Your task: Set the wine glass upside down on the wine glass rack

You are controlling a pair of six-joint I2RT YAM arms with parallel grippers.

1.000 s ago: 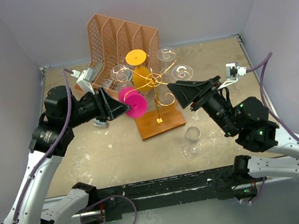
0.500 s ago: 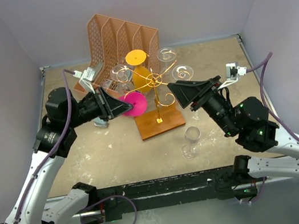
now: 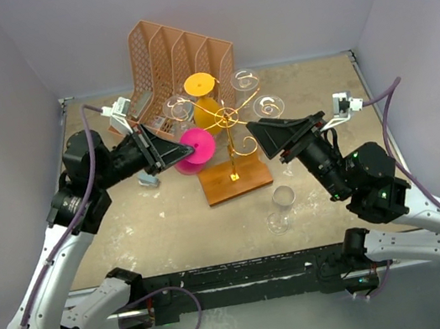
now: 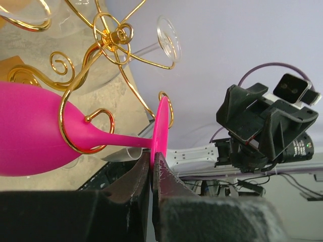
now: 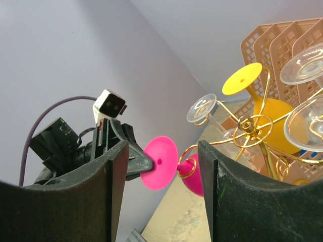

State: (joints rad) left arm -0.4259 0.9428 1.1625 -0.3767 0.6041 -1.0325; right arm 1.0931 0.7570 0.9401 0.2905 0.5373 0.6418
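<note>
Left tool [image 4: 152,160] on wine glass [image 4: 30,128], glossy pink

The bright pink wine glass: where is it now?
Top view, left of centre: the pink wine glass lies with its stem in a curl of the gold wire rack, foot pinched by the left gripper.

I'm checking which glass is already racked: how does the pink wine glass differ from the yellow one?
The pink wine glass lies tilted, foot sideways; the yellow wine glass hangs foot-up, bowl down. The left gripper pinches the pink one's foot in shut jaws; nothing touches the yellow one. Both are opaque, their stems in the gold arms of the wine glass rack.
</note>
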